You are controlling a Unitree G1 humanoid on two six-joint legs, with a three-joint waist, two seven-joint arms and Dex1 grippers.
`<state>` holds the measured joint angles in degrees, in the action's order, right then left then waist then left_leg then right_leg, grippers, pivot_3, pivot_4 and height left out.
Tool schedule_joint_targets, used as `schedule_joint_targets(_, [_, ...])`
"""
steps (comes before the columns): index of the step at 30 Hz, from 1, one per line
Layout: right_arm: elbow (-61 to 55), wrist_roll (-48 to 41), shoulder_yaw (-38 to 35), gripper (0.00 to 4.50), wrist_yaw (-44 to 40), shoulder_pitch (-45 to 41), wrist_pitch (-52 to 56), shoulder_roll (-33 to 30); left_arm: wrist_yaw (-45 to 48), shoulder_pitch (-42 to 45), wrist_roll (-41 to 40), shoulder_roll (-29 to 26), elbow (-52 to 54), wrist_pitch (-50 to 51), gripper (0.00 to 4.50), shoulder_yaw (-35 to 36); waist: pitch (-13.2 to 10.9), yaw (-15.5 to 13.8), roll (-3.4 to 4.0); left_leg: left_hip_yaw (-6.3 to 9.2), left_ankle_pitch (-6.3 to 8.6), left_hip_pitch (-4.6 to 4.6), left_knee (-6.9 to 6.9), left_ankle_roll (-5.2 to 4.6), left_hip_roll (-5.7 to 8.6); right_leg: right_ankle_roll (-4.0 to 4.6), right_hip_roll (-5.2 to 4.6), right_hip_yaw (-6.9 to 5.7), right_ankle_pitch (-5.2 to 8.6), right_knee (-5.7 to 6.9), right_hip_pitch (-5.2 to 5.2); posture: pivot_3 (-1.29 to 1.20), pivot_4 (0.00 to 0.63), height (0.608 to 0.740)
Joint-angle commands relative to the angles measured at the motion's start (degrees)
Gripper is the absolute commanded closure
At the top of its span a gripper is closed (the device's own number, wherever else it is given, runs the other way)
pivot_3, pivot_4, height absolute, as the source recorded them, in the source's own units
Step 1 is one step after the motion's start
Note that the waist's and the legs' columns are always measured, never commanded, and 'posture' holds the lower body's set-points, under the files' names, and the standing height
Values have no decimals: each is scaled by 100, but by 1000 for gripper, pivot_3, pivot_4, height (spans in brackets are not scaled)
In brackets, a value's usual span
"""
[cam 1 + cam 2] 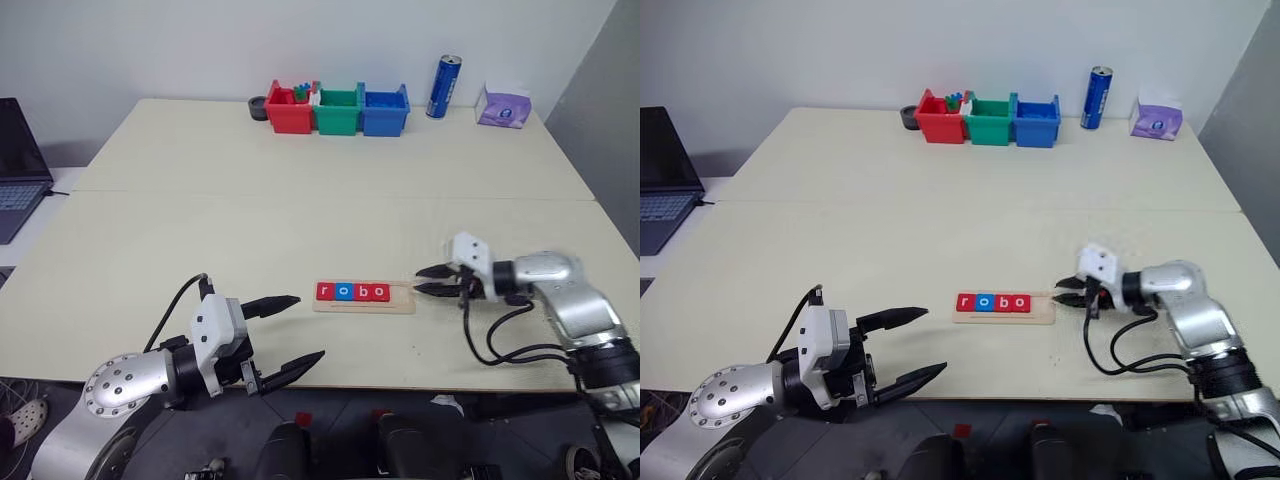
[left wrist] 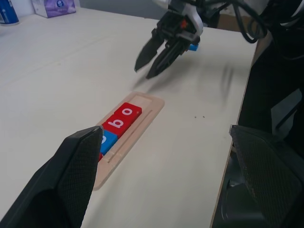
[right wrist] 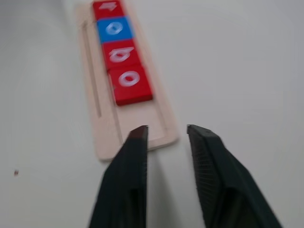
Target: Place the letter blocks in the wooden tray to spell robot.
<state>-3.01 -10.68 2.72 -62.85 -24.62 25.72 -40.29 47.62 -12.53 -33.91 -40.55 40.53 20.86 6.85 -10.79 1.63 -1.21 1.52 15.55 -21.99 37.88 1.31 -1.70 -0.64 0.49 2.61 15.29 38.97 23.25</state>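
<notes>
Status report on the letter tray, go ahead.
Left claw open, empty. Right claw open, empty, at the wooden tray's free end. Four letter blocks seated, reading r-o-b-o; last slot bare. Nothing in the way.

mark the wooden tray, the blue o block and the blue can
wooden tray point(image 1: 402, 293): left eye view, bare right end.
blue o block point(image 1: 343, 291): left eye view, top face.
blue can point(image 1: 444, 87): left eye view, mid body.

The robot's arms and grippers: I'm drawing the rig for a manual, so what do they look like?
Both arms have rounded silver metal shells, the left dotted with small screw holes. Each wrist carries a white angular block with black cables looping out. The left gripper and the right gripper each have two black, tapering, pointed fingers with finely textured inner faces.
</notes>
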Motion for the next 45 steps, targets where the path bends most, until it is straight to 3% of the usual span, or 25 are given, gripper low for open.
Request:
schedule_joint_targets(1, [-1309,-663,-998,1699,1165,507,1660,370,-12,81,3,71,138,-123,0,-58,0,0,0,3,0,-1,0,0,0,-4,1,3,2,0,0,0,150,740])
schedule_joint_targets(6, [-2696,-664,-2115,21,3014,1503,3166,1366,35,252,42,145,19,-145,0,-232,2,-4,2,14,0,-6,-2,1,0,-21,6,7,13,1,0,0,150,740])
schedule_joint_targets(11, [-2817,249,-2391,21,4534,2187,2959,1771,171,494,51,163,-144,-147,0,-373,4,4,6,-7,-1,-2,0,3,5,-25,3,6,11,0,1,0,150,740])
schedule_joint_targets(16, [-2522,448,-2614,21,5044,2326,2628,1843,276,639,51,146,-263,-156,0,-418,5,35,8,-15,-1,0,-1,3,7,-27,7,10,10,0,4,0,150,740])
schedule_joint_targets(29, [-876,355,-2889,21,5054,1821,1823,1280,325,641,68,119,-263,-142,0,-373,6,26,9,-14,-1,1,-3,2,8,-25,20,11,11,-1,4,0,150,740])
schedule_joint_targets(34, [-323,-16,-3077,21,4819,1657,2133,1117,344,599,61,113,-241,-144,0,-367,6,23,10,-13,-1,0,-2,1,9,-25,20,11,11,-1,4,0,150,740])
schedule_joint_targets(42, [-538,-519,-3272,21,4825,1703,2878,1242,398,535,-148,67,-147,-27,0,-309,8,21,9,-6,-1,0,-3,1,6,-25,21,16,11,-1,2,0,150,740])
schedule_joint_targets(45, [-806,-709,-3236,601,4759,1802,3062,1313,420,546,-193,45,-155,-11,0,-291,8,22,9,-5,-1,0,-3,2,6,-25,22,16,11,-1,2,0,150,740])
